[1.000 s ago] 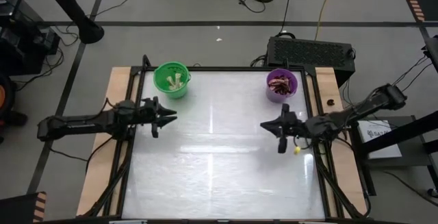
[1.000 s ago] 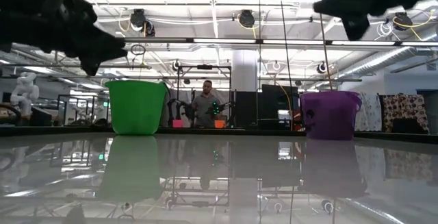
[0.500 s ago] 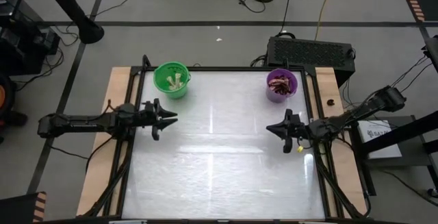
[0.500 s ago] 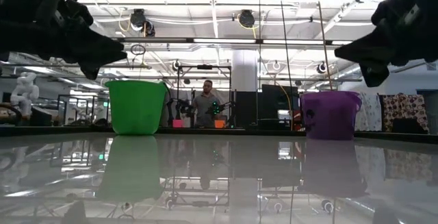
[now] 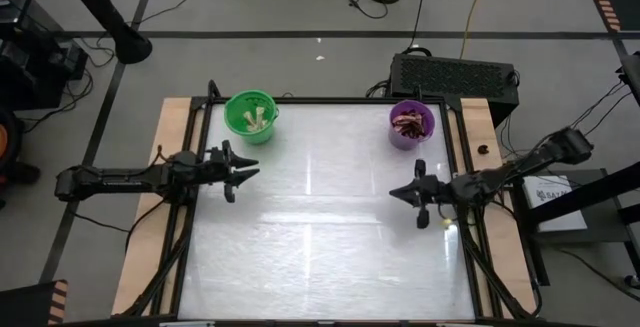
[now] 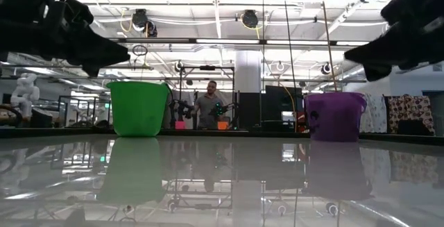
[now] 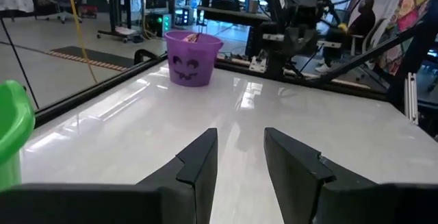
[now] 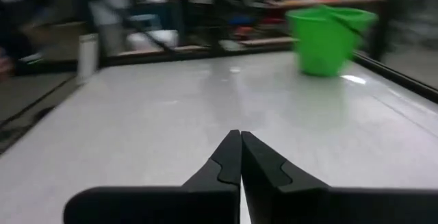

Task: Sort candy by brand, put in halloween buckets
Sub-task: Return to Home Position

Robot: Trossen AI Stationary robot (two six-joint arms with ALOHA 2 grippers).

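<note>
The bright green bucket [image 5: 250,115] stands on its base near the table's far left corner, with pale candy pieces [image 5: 259,119] inside. The purple bucket [image 5: 411,124] stands near the far right corner and holds red-brown candy [image 5: 407,122]. Both buckets also show in the low view, green bucket [image 6: 137,107] and purple bucket [image 6: 334,116]. My left gripper [image 5: 247,172] hovers open on the near side of the green bucket, fingers apart in its wrist view [image 7: 239,157]. My right gripper [image 5: 397,193] hovers shut [image 8: 240,148] on the near side of the purple bucket. I see no candy on the table.
The white glossy table [image 5: 320,237] lies between the two arms. A black box [image 5: 455,72] sits beyond the far right edge. Wooden boards [image 5: 175,127] and the dark frame run along the left and right sides. A person [image 6: 208,105] is far off in the room.
My right gripper has drawn back toward the table's right and near edges and has come down lower over the table. My left gripper has stayed almost where it was. Neither bucket has moved.
</note>
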